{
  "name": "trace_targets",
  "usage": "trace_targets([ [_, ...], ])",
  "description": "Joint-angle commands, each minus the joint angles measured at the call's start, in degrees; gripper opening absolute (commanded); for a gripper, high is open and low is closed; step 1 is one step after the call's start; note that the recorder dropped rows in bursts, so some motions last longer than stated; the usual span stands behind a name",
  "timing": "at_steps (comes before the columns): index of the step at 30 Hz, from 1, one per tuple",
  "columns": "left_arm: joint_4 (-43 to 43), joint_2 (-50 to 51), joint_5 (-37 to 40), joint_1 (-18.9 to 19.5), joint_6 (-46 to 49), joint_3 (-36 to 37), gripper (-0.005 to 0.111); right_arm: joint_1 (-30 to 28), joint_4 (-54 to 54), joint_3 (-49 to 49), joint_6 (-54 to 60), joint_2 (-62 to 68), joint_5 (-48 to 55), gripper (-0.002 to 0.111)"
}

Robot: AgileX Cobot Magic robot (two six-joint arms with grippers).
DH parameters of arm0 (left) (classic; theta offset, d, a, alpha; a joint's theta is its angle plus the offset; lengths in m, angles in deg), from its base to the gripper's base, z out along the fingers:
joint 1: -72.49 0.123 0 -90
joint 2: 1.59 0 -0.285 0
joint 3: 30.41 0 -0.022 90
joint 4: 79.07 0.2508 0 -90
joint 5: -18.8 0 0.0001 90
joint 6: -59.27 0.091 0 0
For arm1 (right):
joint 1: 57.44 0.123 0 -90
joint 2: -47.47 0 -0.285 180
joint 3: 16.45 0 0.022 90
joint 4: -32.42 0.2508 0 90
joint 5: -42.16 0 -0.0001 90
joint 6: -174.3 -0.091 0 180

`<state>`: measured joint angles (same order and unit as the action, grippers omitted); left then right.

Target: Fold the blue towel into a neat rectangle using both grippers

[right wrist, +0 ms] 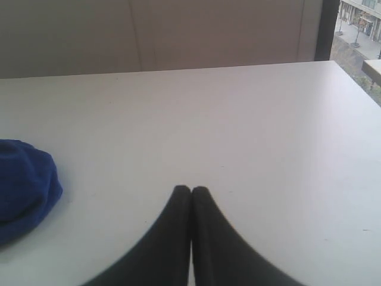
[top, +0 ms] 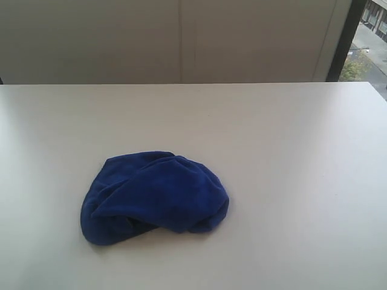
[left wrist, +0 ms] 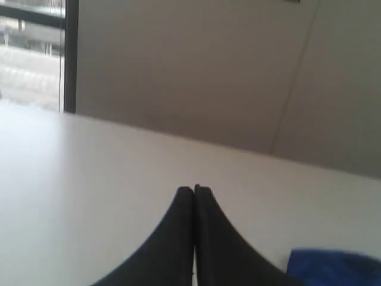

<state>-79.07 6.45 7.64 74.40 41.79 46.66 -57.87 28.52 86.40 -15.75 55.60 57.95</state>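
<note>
The blue towel (top: 154, 196) lies crumpled in a rounded heap on the white table (top: 290, 157), left of centre and toward the near side. Neither arm shows in the exterior view. In the left wrist view my left gripper (left wrist: 194, 189) is shut, black fingers pressed together with nothing between them, and a corner of the blue towel (left wrist: 333, 267) shows off to one side. In the right wrist view my right gripper (right wrist: 191, 189) is also shut and empty above bare table, with the blue towel (right wrist: 24, 187) some way off at the frame's edge.
A pale wall (top: 181, 39) runs along the table's far edge. A dark window frame (top: 343, 39) with a street outside stands at the far right corner.
</note>
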Motion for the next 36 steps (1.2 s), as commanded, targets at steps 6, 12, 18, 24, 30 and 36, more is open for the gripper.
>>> trace_targets([
  [6,0.00,-0.25,-13.66,0.16,-0.07,0.15,0.000,-0.27,-0.89,-0.07,0.12,-0.35,-0.65,0.000],
  [12,0.00,-0.15,-15.39,0.16,5.31,0.15,0.000,-0.27,-2.29,-0.07,11.46,-0.35,-0.53,0.000],
  [18,0.00,2.25,-18.89,0.16,7.26,-1.79,0.000,-0.27,-2.29,-0.07,11.58,-0.35,-2.99,0.000],
  [24,0.00,2.83,-26.96,0.16,6.58,-2.53,0.000,-0.27,-2.20,-0.07,11.46,-0.35,-13.45,0.000],
  [30,0.51,2.83,-27.70,0.16,6.58,-2.53,0.000,-0.27,-2.20,-0.07,11.35,-0.35,-23.28,0.000],
  [36,0.51,2.83,-29.30,0.16,7.00,-2.53,0.000,-0.27,-0.90,-0.07,5.15,-0.35,-40.11,0.000],
])
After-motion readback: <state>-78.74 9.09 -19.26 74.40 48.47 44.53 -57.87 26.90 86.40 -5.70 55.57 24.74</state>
